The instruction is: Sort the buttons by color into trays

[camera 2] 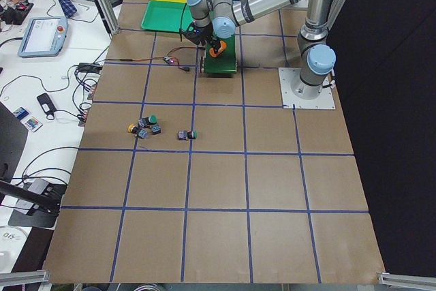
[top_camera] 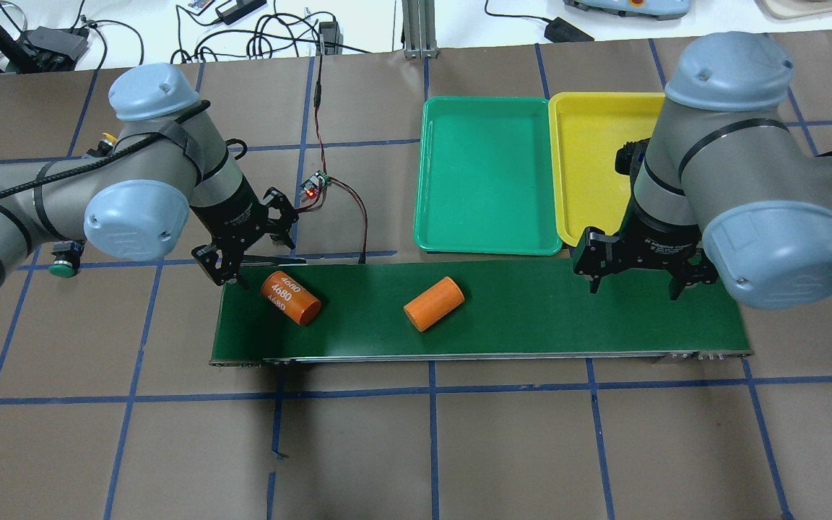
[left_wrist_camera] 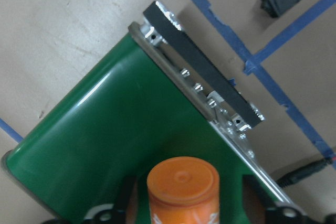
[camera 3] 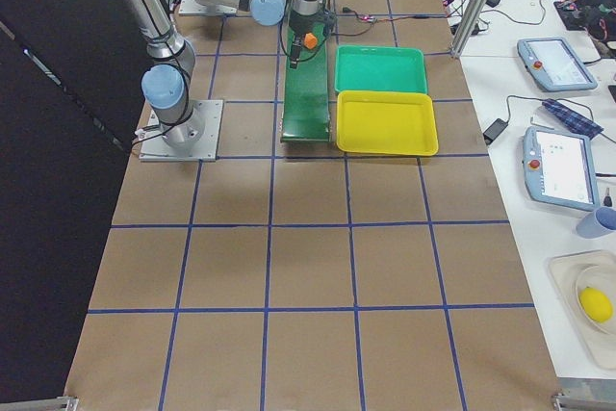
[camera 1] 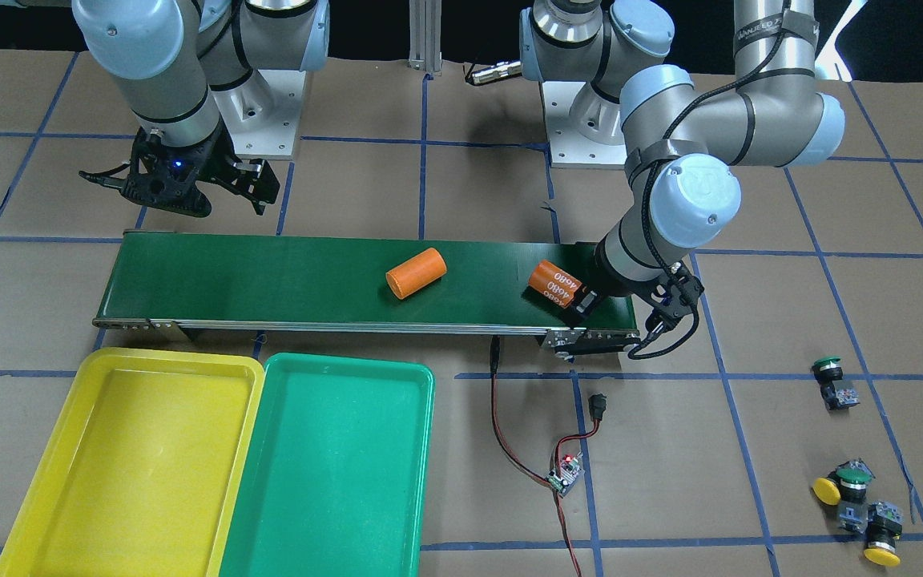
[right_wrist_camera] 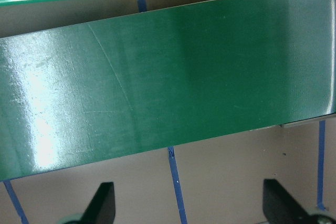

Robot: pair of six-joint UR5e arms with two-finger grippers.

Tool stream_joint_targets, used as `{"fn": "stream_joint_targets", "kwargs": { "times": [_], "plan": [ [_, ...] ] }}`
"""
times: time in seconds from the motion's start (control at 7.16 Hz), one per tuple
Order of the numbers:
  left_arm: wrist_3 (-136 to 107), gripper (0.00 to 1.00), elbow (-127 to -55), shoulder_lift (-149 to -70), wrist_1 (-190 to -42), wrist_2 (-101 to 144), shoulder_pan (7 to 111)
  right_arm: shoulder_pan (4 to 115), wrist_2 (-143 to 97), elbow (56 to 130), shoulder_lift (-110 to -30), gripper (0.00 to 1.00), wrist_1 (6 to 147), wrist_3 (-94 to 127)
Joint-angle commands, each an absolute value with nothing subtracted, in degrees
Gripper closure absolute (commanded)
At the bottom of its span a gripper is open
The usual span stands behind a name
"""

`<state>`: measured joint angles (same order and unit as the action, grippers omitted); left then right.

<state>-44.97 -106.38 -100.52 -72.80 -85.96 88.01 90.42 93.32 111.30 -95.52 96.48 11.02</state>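
Note:
Four buttons lie on the paper past the left arm: one green-capped (camera 1: 832,383) alone, and a cluster of a green (camera 1: 854,478) and two yellow (camera 1: 828,490) ones. The yellow tray (camera 1: 133,473) and teal tray (camera 1: 333,473) lie side by side, both bare inside. My left gripper (top_camera: 264,263) is open at the belt's end, its fingers either side of an orange cylinder marked 4680 (left_wrist_camera: 182,182), with gaps showing. My right gripper (top_camera: 634,285) is open and empty, above the other end of the belt.
A long dark green conveyor belt (top_camera: 531,310) crosses the middle, with a second plain orange cylinder (top_camera: 434,303) lying on it. A small circuit board (camera 1: 566,473) with red and black wires sits between the belt and the buttons. The trays (top_camera: 488,177) lie beyond the belt.

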Motion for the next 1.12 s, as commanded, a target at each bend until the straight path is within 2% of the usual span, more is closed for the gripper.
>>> {"fn": "stream_joint_targets", "kwargs": {
  "times": [0.0,0.28,0.56,0.84,0.98],
  "plan": [
    [-35.22,0.00,-100.85,-99.14,-78.37,-88.66,83.01,90.35,93.08,111.36,-95.36,0.00,96.68,10.99],
    [-8.57,0.00,-93.55,-105.17,-80.07,-89.47,67.05,90.35,93.16,111.01,-95.36,0.00,97.29,10.99],
    [10.14,0.00,-92.12,-113.78,-69.51,-89.73,55.25,90.44,93.69,110.74,-95.36,0.00,97.12,10.29],
    [22.86,0.00,-87.92,-121.34,-64.52,-90.87,54.23,90.53,93.00,109.61,-96.76,0.00,96.42,10.46],
    [28.16,0.00,-88.33,-123.64,-62.42,-92.10,54.14,90.70,93.16,108.47,-98.33,0.00,97.90,10.89]
  ]
}}
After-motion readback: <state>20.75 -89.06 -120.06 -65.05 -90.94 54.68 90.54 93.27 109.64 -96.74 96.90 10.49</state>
